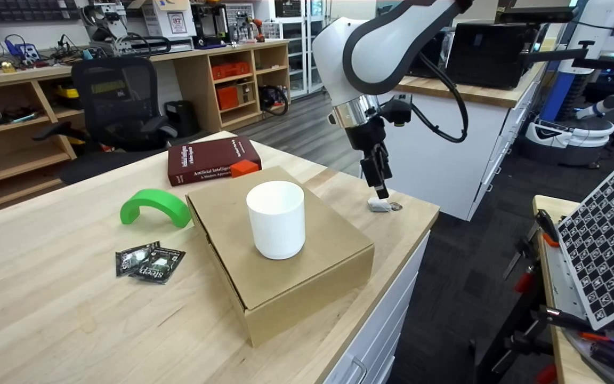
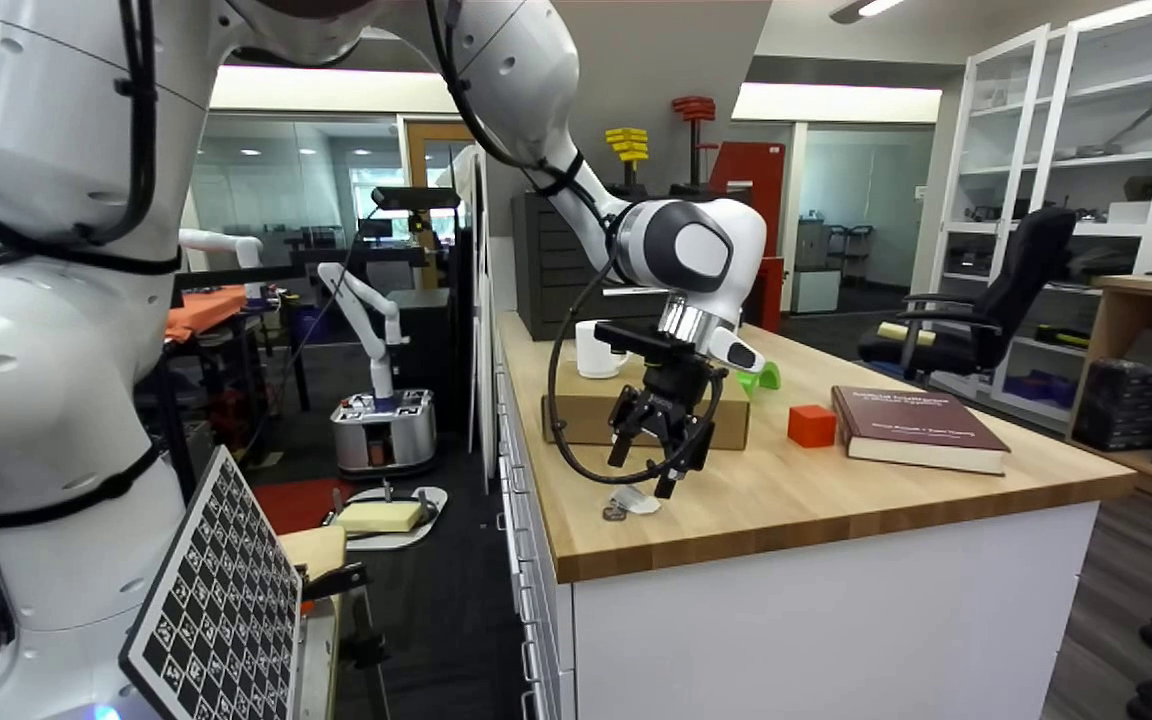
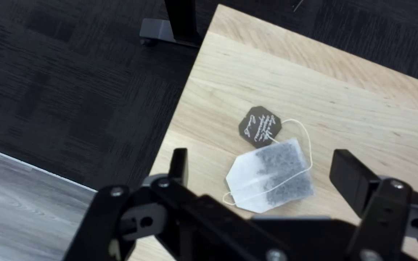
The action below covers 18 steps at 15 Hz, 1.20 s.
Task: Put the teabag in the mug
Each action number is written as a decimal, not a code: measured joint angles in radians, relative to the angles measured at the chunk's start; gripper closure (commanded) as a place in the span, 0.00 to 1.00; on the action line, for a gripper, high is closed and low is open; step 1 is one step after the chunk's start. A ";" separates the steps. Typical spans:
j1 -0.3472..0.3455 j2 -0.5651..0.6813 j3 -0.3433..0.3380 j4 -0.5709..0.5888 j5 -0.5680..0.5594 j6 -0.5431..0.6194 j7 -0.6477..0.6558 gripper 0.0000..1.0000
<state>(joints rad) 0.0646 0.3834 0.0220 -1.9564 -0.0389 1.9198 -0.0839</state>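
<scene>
Robotiq gripper (image 3: 261, 165): fingers (image 3: 350, 181) spread wide and pointing down over the teabag (image 3: 269, 174), one to each side of it in the wrist view
Teabag: flat on the wooden tabletop (image 3: 357, 116) near a corner, below the fingertips, one half white, the other speckled grey
Paper tag (image 3: 259, 127): dark, with white script, flat just beside the teabag
String (image 3: 309, 145): arcs out from the tag, then crosses the teabag's face to a small loop at its tapered end
Panda arm (image 2: 526, 90): reaches over the tabletop in both exterior views
Cardboard box (image 1: 307, 298): on the tabletop with its lid down, near the teabag
White mug (image 1: 280, 229): upright on top of the box; the teabag is outside it and lower down
Red-orange cube (image 2: 811, 426): just beside the maroon book (image 1: 208, 154), both on the tabletop
Maroon book: lies flat, "Artificial Intelligence" on its spine
Green arch (image 1: 155, 197): stands on its two ends just beside the box
Black packets (image 1: 160, 265): two, overlapping, flat on the tabletop, one printed "steep"
Office chair (image 1: 118, 96): black, beyond the tabletop
</scene>
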 measured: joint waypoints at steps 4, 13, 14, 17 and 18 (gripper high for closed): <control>0.000 0.001 0.000 0.003 -0.021 0.000 -0.003 0.00; -0.001 -0.062 0.000 -0.062 -0.065 -0.006 -0.079 0.00; -0.001 -0.071 0.000 -0.073 -0.062 -0.007 -0.084 0.00; -0.001 -0.100 0.000 -0.103 -0.050 -0.007 -0.100 0.00; -0.001 -0.107 0.000 -0.112 -0.045 -0.004 -0.107 0.00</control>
<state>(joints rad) 0.0632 0.2765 0.0219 -2.0681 -0.0840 1.9160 -0.1907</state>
